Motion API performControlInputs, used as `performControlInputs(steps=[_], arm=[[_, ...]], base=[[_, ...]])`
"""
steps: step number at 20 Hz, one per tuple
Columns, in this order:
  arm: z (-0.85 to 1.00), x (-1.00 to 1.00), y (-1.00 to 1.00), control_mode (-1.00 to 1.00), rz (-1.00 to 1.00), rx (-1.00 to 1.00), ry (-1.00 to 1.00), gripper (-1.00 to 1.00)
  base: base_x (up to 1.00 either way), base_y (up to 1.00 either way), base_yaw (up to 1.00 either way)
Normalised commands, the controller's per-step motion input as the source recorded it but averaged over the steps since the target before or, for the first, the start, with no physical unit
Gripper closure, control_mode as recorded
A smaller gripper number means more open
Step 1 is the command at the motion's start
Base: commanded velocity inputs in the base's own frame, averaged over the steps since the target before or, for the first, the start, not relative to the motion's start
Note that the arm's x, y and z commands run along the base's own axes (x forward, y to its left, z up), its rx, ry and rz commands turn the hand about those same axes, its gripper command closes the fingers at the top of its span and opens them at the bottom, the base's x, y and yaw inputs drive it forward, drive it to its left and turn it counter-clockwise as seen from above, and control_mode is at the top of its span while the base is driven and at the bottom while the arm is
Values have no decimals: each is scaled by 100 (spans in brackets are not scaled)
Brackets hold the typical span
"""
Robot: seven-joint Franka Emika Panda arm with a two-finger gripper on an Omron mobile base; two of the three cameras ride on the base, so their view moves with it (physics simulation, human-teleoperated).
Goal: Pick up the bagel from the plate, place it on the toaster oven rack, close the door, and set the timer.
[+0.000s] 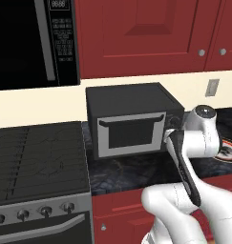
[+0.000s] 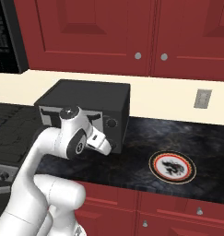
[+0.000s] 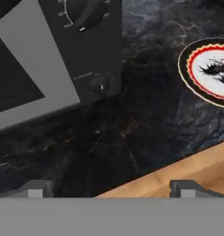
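While the toaster oven [image 1: 129, 119] sits on the dark marbled counter [image 2: 145, 156] with its door [image 1: 131, 133] shut, the robot's gripper [image 3: 111, 189] hangs in front of the oven's right side, just above the counter's front edge, its 2 fingertips [image 3: 36, 189] spread wide with nothing between them. The plate [image 2: 172, 167], white with a red-orange ring and a dark centre design, lies flat on the counter to the right of the toaster oven, well apart from it. No bagel is visible on the plate, and the rack cannot be seen behind the closed door. 2 round knobs [image 3: 100, 85] sit on the oven's right panel, close to the gripper. Judging by the closed door, the empty plate and the gripper's place, the timer step seems in hand; the next move calls for bringing the open fingers around the timer knob and closing on it before turning.
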Motion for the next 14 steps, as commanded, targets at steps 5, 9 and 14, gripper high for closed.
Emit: performControlInputs(steps=[5,9,14], arm=[[-12,40,-25,-100,29,7,1,-100],[-8,38,-8,-100,21,0,6,-100],[-9,34,0,-100,13,0,13,-100]], base=[[0,0,0],[0,0,0],[0,0,0]])
